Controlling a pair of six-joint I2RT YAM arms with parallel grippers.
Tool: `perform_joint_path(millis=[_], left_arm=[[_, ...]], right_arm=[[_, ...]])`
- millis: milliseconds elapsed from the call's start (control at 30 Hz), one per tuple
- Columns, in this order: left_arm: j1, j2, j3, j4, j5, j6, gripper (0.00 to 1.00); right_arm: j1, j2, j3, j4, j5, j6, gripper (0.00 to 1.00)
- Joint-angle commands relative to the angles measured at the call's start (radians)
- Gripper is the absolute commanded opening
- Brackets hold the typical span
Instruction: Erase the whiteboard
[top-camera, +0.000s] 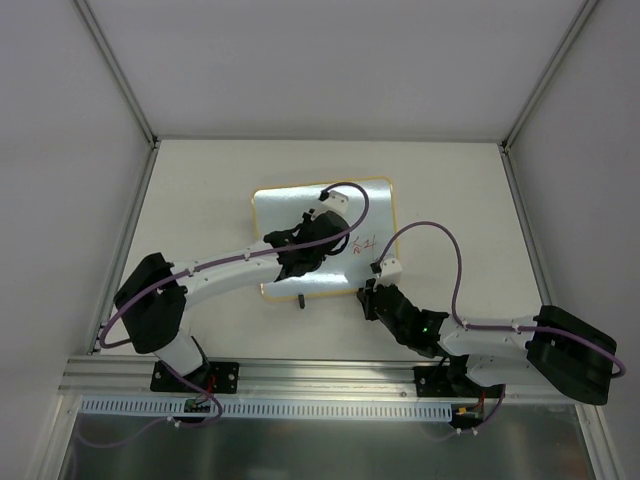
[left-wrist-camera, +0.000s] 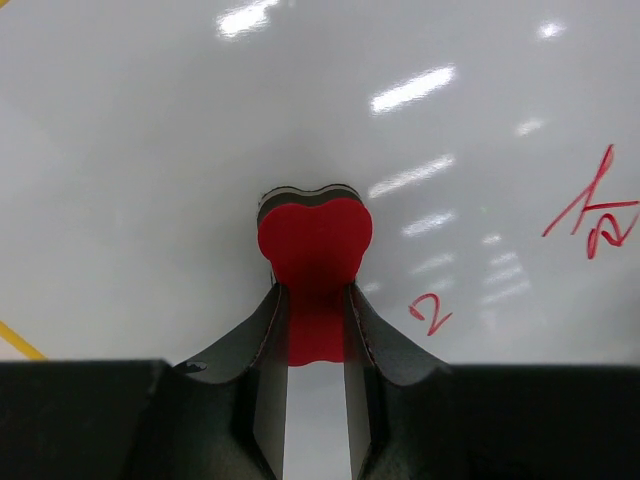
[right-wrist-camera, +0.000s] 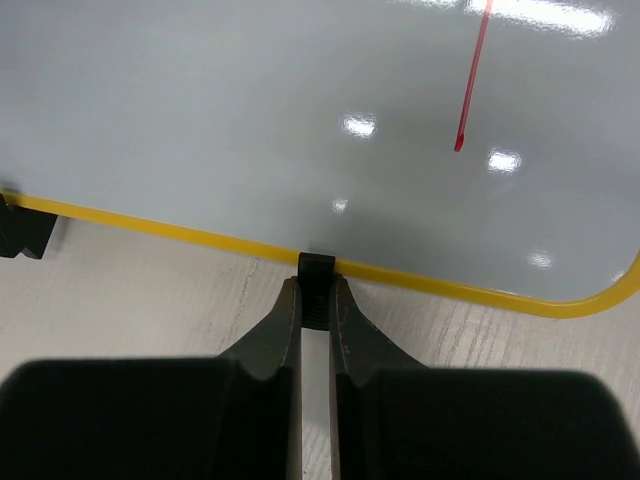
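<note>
The whiteboard (top-camera: 285, 208) stands tilted in the middle of the table, with a yellow frame and red handwriting (top-camera: 362, 243) on its right part. My left gripper (top-camera: 316, 232) is over the board, shut on a small red eraser block (left-wrist-camera: 315, 235) whose dark underside rests on the white surface (left-wrist-camera: 150, 150). Red marks (left-wrist-camera: 595, 212) and a red "2" (left-wrist-camera: 432, 313) lie to the right of the block. My right gripper (right-wrist-camera: 317, 295) is at the board's near edge, shut on one black foot (right-wrist-camera: 317, 268) of the whiteboard (right-wrist-camera: 250, 120). A red stroke (right-wrist-camera: 470, 90) shows on the board.
The other black foot (top-camera: 300, 299) sticks out at the board's near edge, also at the left in the right wrist view (right-wrist-camera: 22, 230). Pale walls with metal posts (top-camera: 120, 70) enclose the table. Purple cables (top-camera: 450, 250) loop above both arms.
</note>
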Motion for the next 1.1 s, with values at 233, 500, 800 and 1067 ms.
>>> perform_joint_path(millis=[233,500,800,1067], left_arm=[[-0.118,0.184,-0.021,-0.027,0.198,-0.089,0.0],[-0.108,0.103,-0.087,-0.071,0.135,-0.1,0.0],[-0.002,0.011,-0.03,-0.103,-0.002,0.03,0.0],[0.032,0.025,0.011,-0.1,0.027,0.013,0.0]], right_arm=[[0.008,-0.024,-0.035,-0.09,0.029,0.037,0.0],[0.008,-0.024,-0.033,-0.092,0.036,0.037,0.0],[0.008,-0.009,-0.019,-0.093,0.036,0.028,0.05],[0.014,0.039,-0.005,-0.06,-0.035,0.043,0.0]])
